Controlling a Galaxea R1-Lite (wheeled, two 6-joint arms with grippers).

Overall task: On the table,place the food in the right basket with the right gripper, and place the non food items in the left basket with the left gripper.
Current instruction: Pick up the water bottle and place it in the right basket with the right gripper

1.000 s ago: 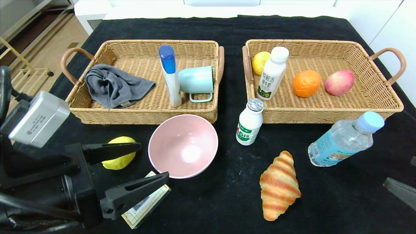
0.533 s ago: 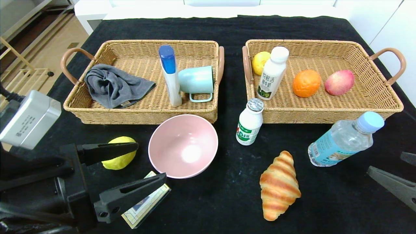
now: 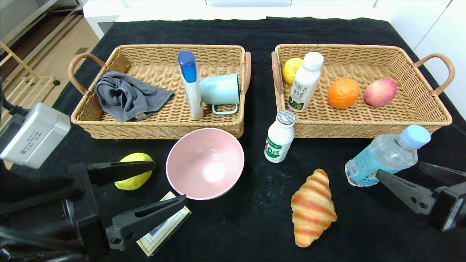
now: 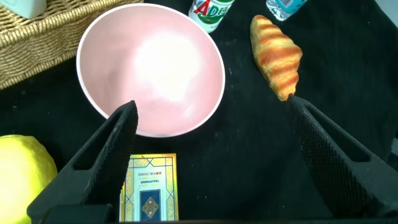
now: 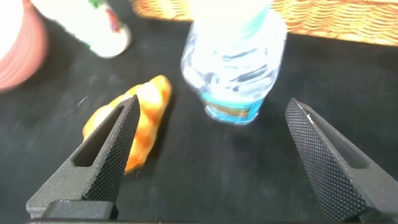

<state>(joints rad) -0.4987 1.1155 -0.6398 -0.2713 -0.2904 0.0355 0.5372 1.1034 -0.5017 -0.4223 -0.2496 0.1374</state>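
Note:
On the black cloth lie a pink bowl, a yellow lemon, a card box, a small white bottle, a croissant and a water bottle standing upright. My left gripper hangs open at the front left, its fingers either side of the bowl's near rim and the card box. Open too, my right gripper sits at the front right, just short of the water bottle's base, with the croissant beside one finger.
The left basket holds a grey cloth, a blue-capped bottle and a teal mug. The right basket holds a lemon, a milk bottle, an orange and a peach.
My right gripper has come in from the lower right edge, moving left and up to the water bottle's base. The left arm has stayed still.

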